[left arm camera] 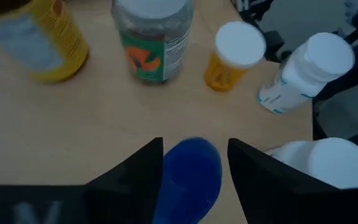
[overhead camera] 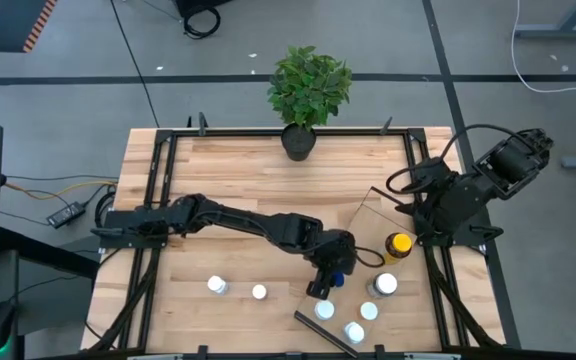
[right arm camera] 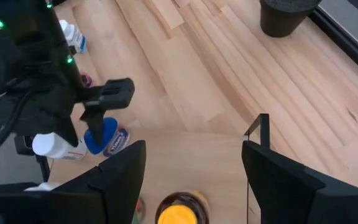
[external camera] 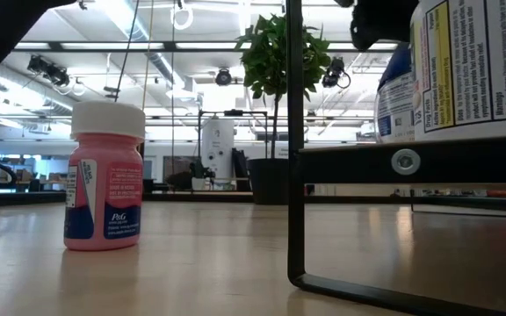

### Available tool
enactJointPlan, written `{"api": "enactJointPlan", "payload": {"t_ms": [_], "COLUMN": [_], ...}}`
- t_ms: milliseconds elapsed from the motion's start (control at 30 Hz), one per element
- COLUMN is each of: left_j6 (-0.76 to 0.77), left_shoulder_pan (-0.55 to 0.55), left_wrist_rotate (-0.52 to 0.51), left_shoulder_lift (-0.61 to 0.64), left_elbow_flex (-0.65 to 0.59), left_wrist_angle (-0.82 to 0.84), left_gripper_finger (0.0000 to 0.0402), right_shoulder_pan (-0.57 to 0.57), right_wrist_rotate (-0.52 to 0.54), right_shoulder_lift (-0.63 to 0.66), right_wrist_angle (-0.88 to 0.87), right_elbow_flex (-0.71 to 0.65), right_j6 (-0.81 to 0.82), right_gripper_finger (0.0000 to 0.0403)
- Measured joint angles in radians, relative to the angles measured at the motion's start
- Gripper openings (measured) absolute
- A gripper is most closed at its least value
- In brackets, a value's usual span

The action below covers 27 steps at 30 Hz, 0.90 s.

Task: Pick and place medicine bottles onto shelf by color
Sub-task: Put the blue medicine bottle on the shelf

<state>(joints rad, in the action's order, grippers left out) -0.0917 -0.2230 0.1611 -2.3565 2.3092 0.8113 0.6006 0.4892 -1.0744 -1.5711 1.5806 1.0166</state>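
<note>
My left gripper (overhead camera: 325, 274) reaches from the table's left over the shelf (overhead camera: 368, 225), a light-wood board with dark trim, and is closing on the blue-capped bottle (left arm camera: 191, 177). That bottle (right arm camera: 102, 138) stands upright among several white-capped bottles (overhead camera: 383, 285). The amber bottle with the yellow cap (overhead camera: 399, 245) stands on the shelf by its base. My right gripper (right arm camera: 194, 180) hovers open above that amber bottle (right arm camera: 178, 214), at the table's right side. Two more white-capped bottles (overhead camera: 217, 286) stand on the tabletop left of the shelf; one (external camera: 105, 180) is pink. My left gripper is about to pinch the blue cap (left arm camera: 194, 155) between its two fingers (left arm camera: 145, 171), coming from above and pointing down. The bottle is upright below the fingers. Whether its base rests on the shelf I cannot tell: the shelf's dark edge (external camera: 464, 162) hides it.
A potted green plant (overhead camera: 308, 90) stands at the table's far edge. A black frame (overhead camera: 163, 170) runs round the tabletop. Bare planks lie between the plant and the shelf. A big white bottle (external camera: 477, 61) stands at the shelf's near edge.
</note>
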Motion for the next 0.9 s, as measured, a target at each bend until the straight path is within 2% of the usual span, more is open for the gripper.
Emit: {"api": "enactJointPlan", "payload": {"t_ms": [300, 433, 500, 733, 900], "left_j6": [0.061, 0.110, 0.129, 0.151, 0.241], "left_shoulder_pan": [0.041, 0.049, 0.053, 0.057, 0.062], "left_wrist_rotate": [-0.038, -0.128, -0.136, -0.153, -0.159], "left_shoulder_lift": [0.095, 0.105, 0.095, 0.066, 0.063], "left_elbow_flex": [-0.001, 0.000, -0.002, -0.065, -0.146], "left_wrist_angle": [0.138, 0.254, 0.311, 0.259, 0.170], "left_gripper_finger": [0.0179, 0.0161, 0.0149, 0.0095, 0.0055], "right_shoulder_pan": [0.000, 0.000, 0.000, 0.000, 0.000], "right_wrist_rotate": [-0.001, -0.001, -0.001, -0.001, -0.004], "right_shoulder_lift": [0.000, 0.000, 0.000, 0.001, 0.002], "right_wrist_angle": [0.000, 0.000, 0.000, 0.000, 0.000], "right_elbow_flex": [0.000, 0.000, 0.000, 0.000, 0.000], "right_j6": [-0.068, -0.086, -0.086, -0.122, -0.134], "right_gripper_finger": [0.0272, 0.0272, 0.0272, 0.0272, 0.0272]}}
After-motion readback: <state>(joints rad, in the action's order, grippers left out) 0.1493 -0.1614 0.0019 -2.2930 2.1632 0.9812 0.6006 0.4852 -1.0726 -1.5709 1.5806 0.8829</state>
